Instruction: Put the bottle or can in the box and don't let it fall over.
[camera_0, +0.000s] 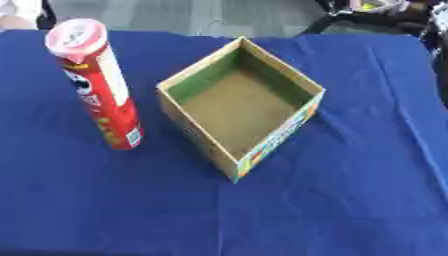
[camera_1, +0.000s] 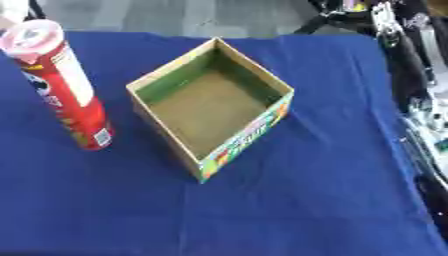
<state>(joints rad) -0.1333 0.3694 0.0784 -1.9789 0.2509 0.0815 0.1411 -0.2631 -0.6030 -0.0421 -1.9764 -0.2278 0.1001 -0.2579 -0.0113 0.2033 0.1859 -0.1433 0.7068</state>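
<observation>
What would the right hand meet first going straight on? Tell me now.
Cannot tell: neither hand shows. Only what looks like the right arm runs down the blue cloth's right edge.

The tall red cylindrical crisp can (camera_0: 98, 85) has a smooth, glossy printed skin, with a pale lid (camera_0: 76, 33) that looks like plastic. The open rectangular cardboard box (camera_0: 241, 106) is matt brown inside, its inner walls tinted green, and its outer side carries shinier colour print. The blue cloth table cover (camera_0: 350, 200) is matt and softly creased.
</observation>
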